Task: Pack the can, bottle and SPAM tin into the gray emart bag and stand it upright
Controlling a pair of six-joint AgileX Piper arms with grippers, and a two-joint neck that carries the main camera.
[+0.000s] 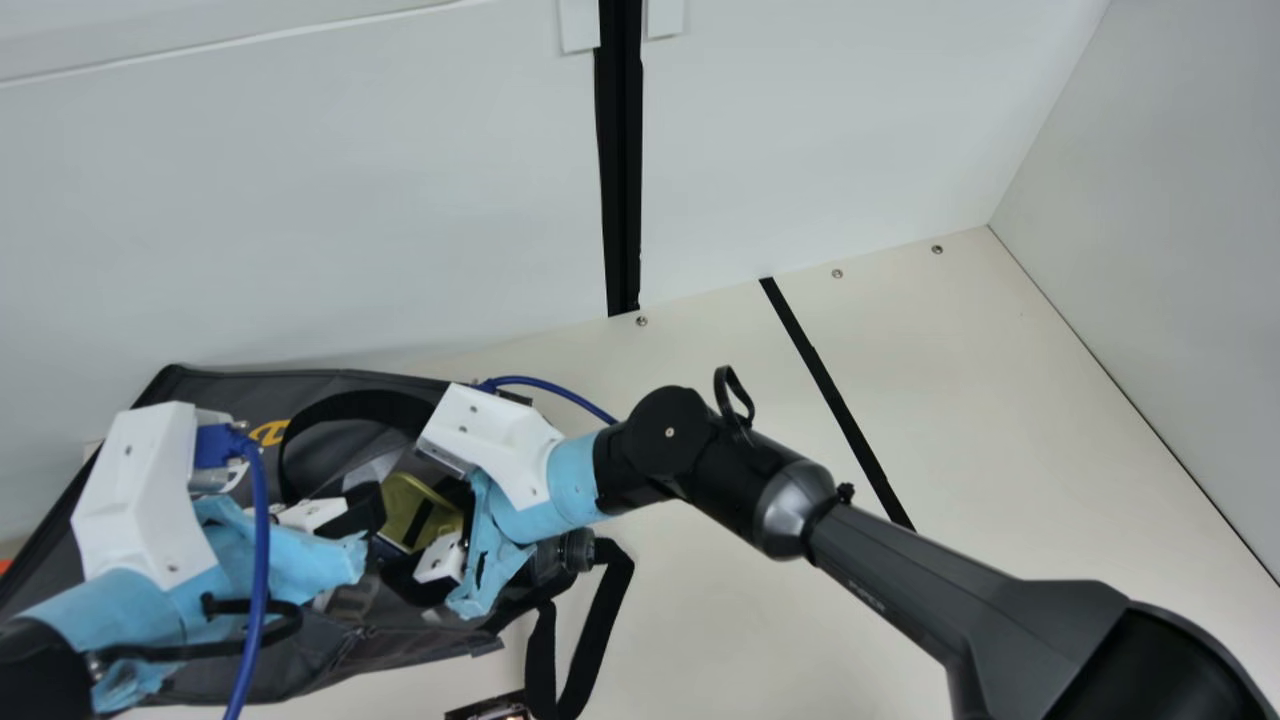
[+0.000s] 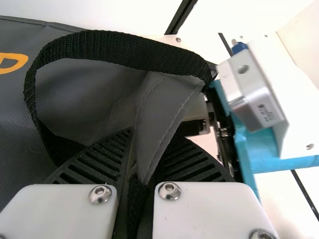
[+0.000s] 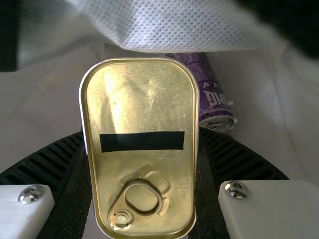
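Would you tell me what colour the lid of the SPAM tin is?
The lid is gold with a black strip, clearest in the right wrist view.

The gray emart bag lies gaping on the tabletop at the main view's eight o'clock; the sealed SPAM tin, gold-lidded, black-striped, is held by the right gripper toward its three o'clock; a purple can lies beyond, partly hidden.

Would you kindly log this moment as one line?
left gripper: pinching edge of gray bag | right gripper: holding SPAM tin at bag's opening | can: inside bag
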